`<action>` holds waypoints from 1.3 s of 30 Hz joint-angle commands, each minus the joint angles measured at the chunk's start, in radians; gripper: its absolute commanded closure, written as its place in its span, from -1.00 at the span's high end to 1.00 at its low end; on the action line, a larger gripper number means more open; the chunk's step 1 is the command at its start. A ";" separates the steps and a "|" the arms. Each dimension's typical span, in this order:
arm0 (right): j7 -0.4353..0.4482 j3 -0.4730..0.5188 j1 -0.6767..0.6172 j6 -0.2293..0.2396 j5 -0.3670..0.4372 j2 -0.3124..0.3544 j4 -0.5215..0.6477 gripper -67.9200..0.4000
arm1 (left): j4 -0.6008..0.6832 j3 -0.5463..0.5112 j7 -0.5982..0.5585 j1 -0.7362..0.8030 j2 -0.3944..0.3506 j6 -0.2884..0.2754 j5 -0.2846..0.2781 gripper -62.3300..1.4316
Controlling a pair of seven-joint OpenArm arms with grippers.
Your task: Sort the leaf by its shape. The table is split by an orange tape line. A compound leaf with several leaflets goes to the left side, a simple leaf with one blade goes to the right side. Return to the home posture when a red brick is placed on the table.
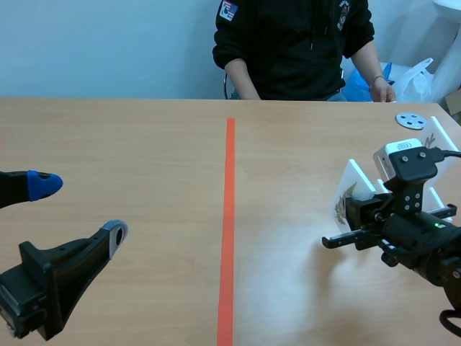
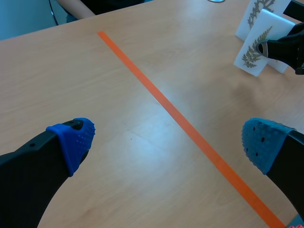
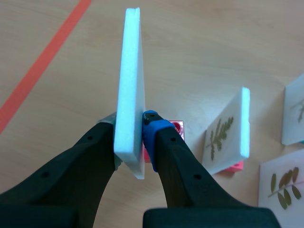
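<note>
My right gripper (image 3: 130,132) is shut on a white foam card (image 3: 130,85), seen edge-on and upright between its pads. In the scene view this card (image 1: 351,189) stands right of the orange tape line (image 1: 229,238), with the right gripper (image 1: 351,220) at its lower edge. The left wrist view shows a fern-like compound leaf on the held card (image 2: 253,50). My left gripper (image 1: 79,209) hangs open over the left half, nothing between its blue pads (image 2: 76,138).
More leaf cards stand beyond the held one: a compound-leaf card (image 3: 226,135) on a pink base, another (image 3: 284,183) lying flat, and one (image 3: 294,108) at the side. A grey disc (image 1: 410,120) lies far right. A person sits across the table.
</note>
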 commanded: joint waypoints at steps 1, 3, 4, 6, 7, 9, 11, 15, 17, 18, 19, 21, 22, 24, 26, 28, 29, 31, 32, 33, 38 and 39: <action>0.024 0.002 0.013 -0.001 -0.002 0.005 -0.016 -0.89 | 0.021 0.004 -0.017 0.000 0.005 -0.001 -0.006 1.00; 0.039 0.002 0.014 -0.003 -0.016 0.005 -0.043 -0.89 | 0.021 0.004 -0.017 0.000 0.005 -0.001 -0.006 1.00; 0.048 0.002 0.015 -0.003 -0.019 0.005 -0.060 -0.89 | 0.021 0.004 -0.017 0.000 0.005 -0.001 -0.006 1.00; 0.069 0.002 0.018 -0.004 -0.020 0.005 -0.092 -0.89 | 0.021 0.004 -0.017 0.000 0.005 -0.001 -0.006 1.00; 0.077 0.002 0.020 -0.004 -0.023 0.005 -0.106 -0.89 | 0.021 0.004 -0.018 0.000 0.005 -0.001 -0.006 1.00; 0.090 0.002 0.020 -0.024 -0.028 0.005 -0.124 -0.89 | 0.021 0.004 -0.017 0.000 0.005 -0.001 -0.006 1.00; 0.096 0.002 0.020 -0.030 -0.029 0.005 -0.134 -0.89 | 0.021 0.004 -0.017 0.000 0.005 -0.001 -0.006 1.00; 0.104 0.002 0.020 -0.030 -0.036 0.005 -0.134 -0.86 | 0.021 0.004 -0.017 0.000 0.005 -0.001 -0.006 1.00; 0.105 0.002 0.020 -0.030 -0.036 0.005 -0.134 -0.86 | 0.021 0.004 -0.017 0.000 0.005 -0.001 -0.006 1.00; 0.105 0.002 0.020 -0.030 -0.036 0.005 -0.134 -0.86 | 0.021 0.004 -0.017 0.000 0.005 -0.001 -0.006 1.00; 0.105 0.002 0.020 -0.030 -0.036 0.005 -0.134 -0.86 | 0.021 0.004 -0.017 0.000 0.005 -0.001 -0.006 1.00; 0.106 0.002 0.020 -0.030 -0.036 0.005 -0.134 -0.76 | 0.021 0.004 -0.018 0.000 0.005 -0.001 -0.006 1.00; 0.109 0.002 0.020 -0.030 -0.035 0.005 -0.134 -0.65 | 0.021 0.004 -0.018 0.000 0.005 -0.001 -0.006 1.00; 0.120 0.002 0.020 -0.030 -0.035 0.005 -0.134 -0.45 | 0.021 0.004 -0.018 0.000 0.005 -0.001 -0.006 1.00; 0.134 0.002 0.020 -0.030 -0.035 0.005 -0.133 -0.36 | 0.021 0.004 -0.018 0.000 0.005 -0.001 -0.006 1.00; 0.135 0.008 0.020 -0.029 -0.034 0.005 -0.125 -0.35 | 0.021 0.004 -0.018 0.000 0.005 -0.001 -0.006 1.00; 0.135 0.012 0.020 -0.029 -0.034 0.005 -0.119 -0.35 | 0.021 0.004 -0.018 0.000 0.005 -0.001 -0.006 1.00; 0.134 0.023 0.020 -0.029 -0.034 0.005 -0.100 -0.35 | 0.021 0.004 -0.018 0.000 0.005 -0.001 -0.006 1.00; 0.131 0.031 0.019 -0.028 -0.033 0.005 -0.084 -0.35 | 0.021 0.004 -0.018 0.000 0.005 -0.001 -0.006 1.00; 0.126 0.039 0.017 -0.028 -0.033 0.005 -0.066 -0.35 | 0.021 0.004 -0.018 0.000 0.005 -0.001 -0.006 1.00; 0.061 0.095 0.001 0.002 0.023 0.005 0.075 -0.35 | 0.021 0.004 -0.017 0.000 0.005 -0.001 -0.006 1.00; 0.050 0.107 -0.005 0.015 0.037 0.005 0.109 -0.35 | 0.021 0.004 -0.017 0.000 0.005 -0.001 -0.006 1.00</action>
